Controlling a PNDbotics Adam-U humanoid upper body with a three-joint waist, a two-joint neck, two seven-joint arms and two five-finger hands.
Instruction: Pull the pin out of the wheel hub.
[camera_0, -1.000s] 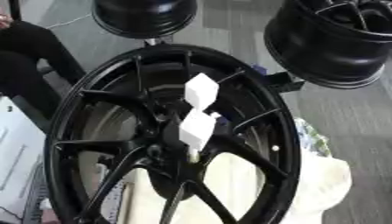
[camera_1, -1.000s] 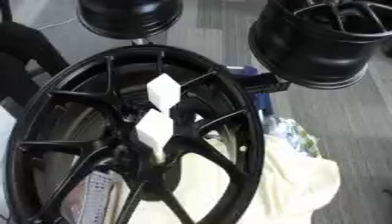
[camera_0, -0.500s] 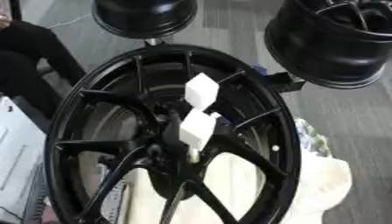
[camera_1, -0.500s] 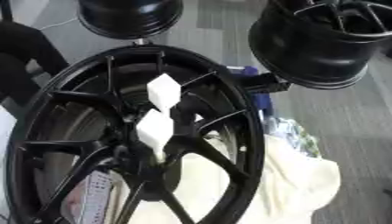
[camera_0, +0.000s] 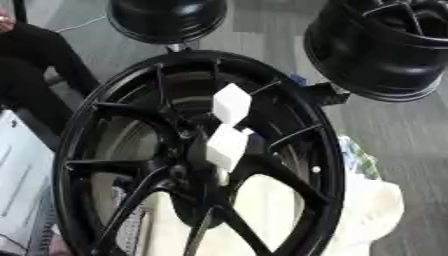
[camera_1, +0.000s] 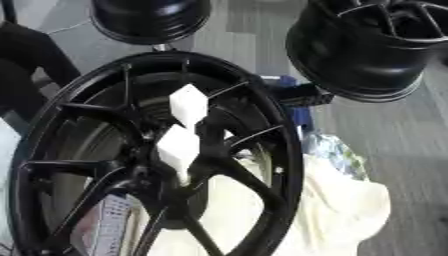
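A large black spoked wheel hub (camera_0: 197, 155) fills most of both eye views, standing tilted with its face toward the camera. At its centre, where the spokes meet, two white blocks sit one above the other: the upper white block (camera_0: 232, 103) is angled like a diamond, and the lower white block (camera_0: 227, 147) lies right over the hub's middle, the two touching or nearly so. Whether either block is the pin, or merely caps it, cannot be told; no separate pin can be made out. Neither robot hand appears in either view, so their state cannot be told. Behind the hub, at the top, stands a second black wheel (camera_0: 168, 19), and at the upper right a third black wheel (camera_1: 376, 47) lies with its spokes showing. A cream cloth (camera_1: 337, 205) is bunched under and to the right of the hub, visible through the lower spokes. A blue object (camera_1: 300, 116) pokes out just behind the rim at right. A white box (camera_0: 19, 185) sits at the left edge, and a dark-clothed person (camera_0: 39, 60) is at the far upper left, not touching anything.
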